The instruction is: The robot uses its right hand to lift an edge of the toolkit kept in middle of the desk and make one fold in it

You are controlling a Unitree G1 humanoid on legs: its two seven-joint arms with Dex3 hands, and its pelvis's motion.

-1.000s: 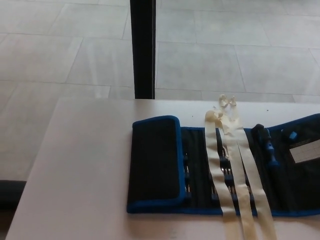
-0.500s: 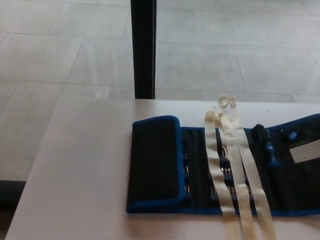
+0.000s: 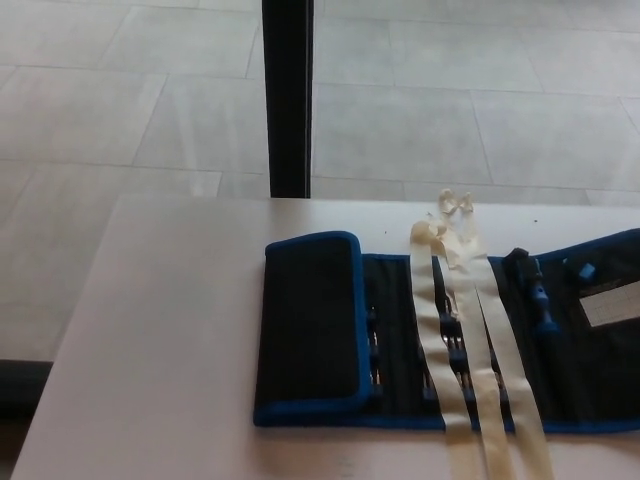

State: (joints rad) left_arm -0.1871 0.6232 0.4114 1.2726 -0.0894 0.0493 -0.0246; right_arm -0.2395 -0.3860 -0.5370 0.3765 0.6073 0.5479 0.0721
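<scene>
A black toolkit roll with blue trim [image 3: 400, 340] lies flat on the white desk [image 3: 170, 330], running off the picture's right edge. Its left end [image 3: 308, 325] is folded over onto the middle as one flap. Three cream ribbon ties [image 3: 468, 350] lie across the roll from back to front, knotted at the far end. Tools [image 3: 538, 290] sit in pockets on the open right part, beside a white label [image 3: 610, 302]. Neither of my hands shows in the head view.
A black post [image 3: 288, 95] stands behind the desk's far edge. Grey tiled floor [image 3: 450, 110] lies beyond. The desk's left edge slants along the left side of the picture.
</scene>
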